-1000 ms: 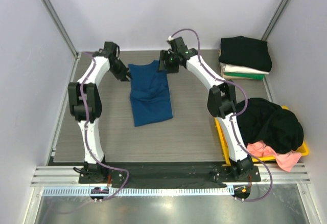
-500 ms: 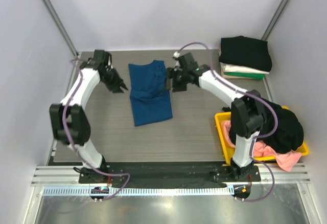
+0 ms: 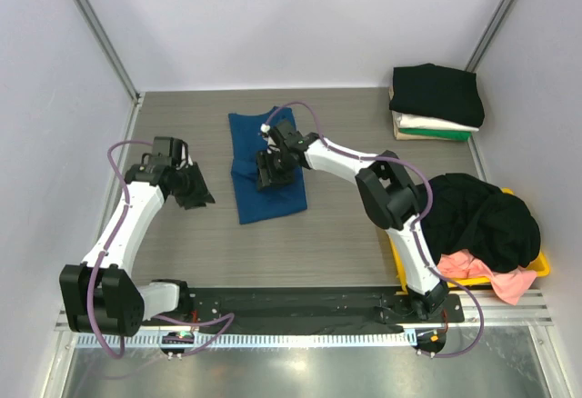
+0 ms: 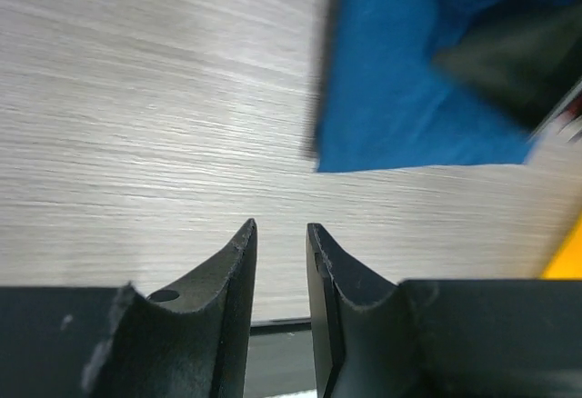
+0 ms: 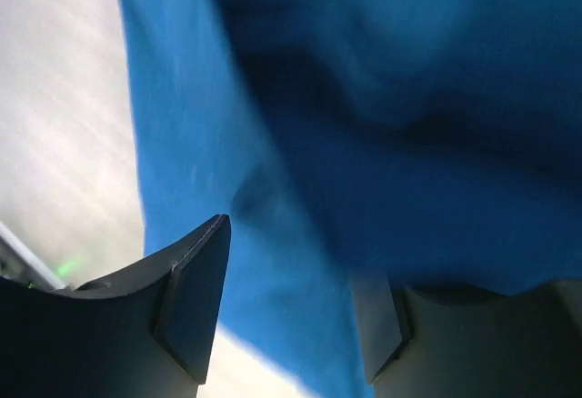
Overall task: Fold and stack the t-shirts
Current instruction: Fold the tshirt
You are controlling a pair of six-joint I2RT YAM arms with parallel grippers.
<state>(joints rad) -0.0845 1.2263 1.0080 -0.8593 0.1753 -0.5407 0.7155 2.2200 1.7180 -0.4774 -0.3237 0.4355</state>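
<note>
A dark blue t-shirt [image 3: 247,153] lies folded into a long strip on the table, left of centre. My right gripper [image 3: 275,167] hovers low over its middle, jaws wide open; the right wrist view shows the right gripper [image 5: 296,253] with only blue t-shirt [image 5: 364,98] beneath. My left gripper [image 3: 193,190] sits over bare table to the left of the shirt. The left wrist view shows the left gripper [image 4: 280,227] open by a narrow gap with nothing in it, and the blue t-shirt [image 4: 400,98] lies ahead.
A stack of folded t-shirts [image 3: 436,96], black on top of white and green, stands at the back right corner. A yellow bin [image 3: 544,267] at the right edge holds a black shirt [image 3: 482,221] and a pink shirt [image 3: 491,275].
My left gripper pulled back from the shirt's far left edge toward the near left and opened slightly. My right gripper swung from the shirt's far right corner to over its middle.
</note>
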